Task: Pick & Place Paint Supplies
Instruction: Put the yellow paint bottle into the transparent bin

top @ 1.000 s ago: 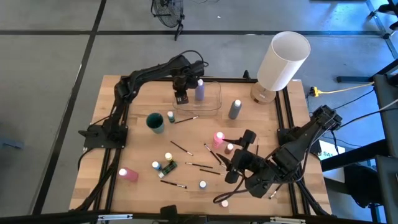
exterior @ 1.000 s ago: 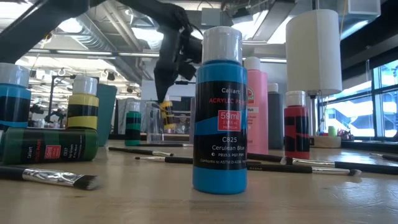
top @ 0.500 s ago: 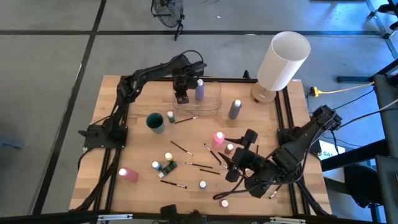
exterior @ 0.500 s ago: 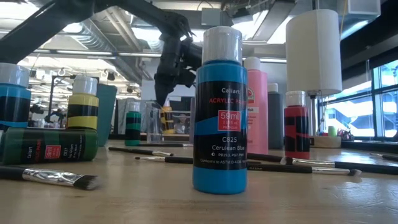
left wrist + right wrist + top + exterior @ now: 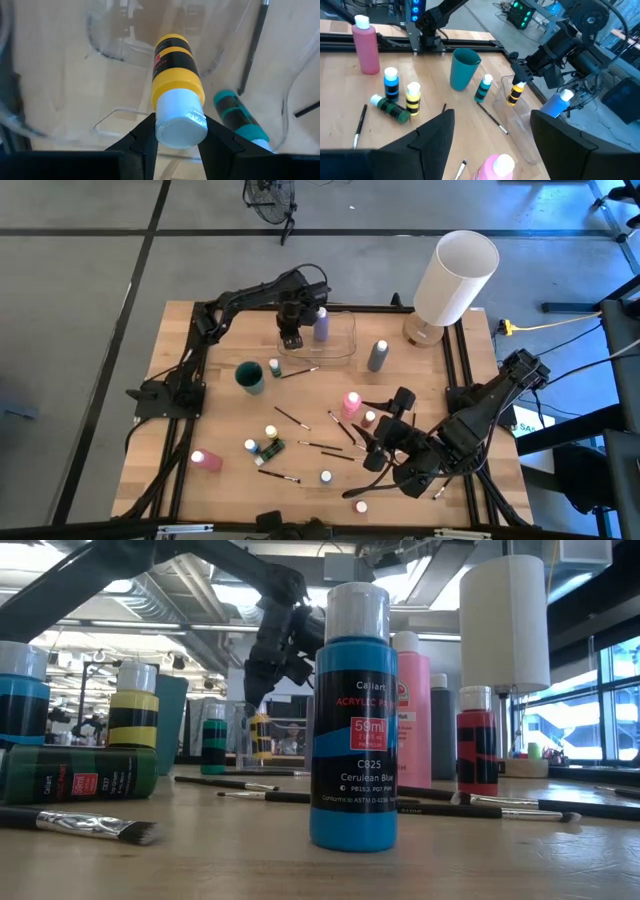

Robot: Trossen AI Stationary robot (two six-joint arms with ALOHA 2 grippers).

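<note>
My left gripper (image 5: pixel 291 335) hangs over the clear plastic bin (image 5: pixel 335 345) at the table's far middle, shut on a yellow-and-black paint bottle (image 5: pixel 172 65). A purple bottle (image 5: pixel 321 327) stands in the bin. Other bottles are scattered on the wood: teal (image 5: pixel 275 368), grey (image 5: pixel 377 355), pink (image 5: pixel 351 402) and blue (image 5: pixel 353 720). Thin brushes (image 5: pixel 320 446) lie among them. My right gripper (image 5: pixel 376 450) hovers open over the near right of the table, touching nothing. My left gripper pinches the bottle's white cap (image 5: pixel 180 122) between its two fingers, coming from above and pointing steeply down. The bottle hangs cap up below the fingers (image 5: pixel 262 690), between the bin's clear walls. Whether its base touches the bin floor cannot be told.
A big white cylindrical lamp (image 5: pixel 455 278) stands at the far right corner. A teal cup (image 5: pixel 249 376) stands left of the bin. A pink bottle (image 5: pixel 207 460) stands at the near left. Black frame rails (image 5: pixel 460 370) border the table.
My left gripper has tipped to point more steeply down and has sunk a little. The yellow-and-black bottle has gone from tilted to nearly upright and hangs lower between the bin's walls.
</note>
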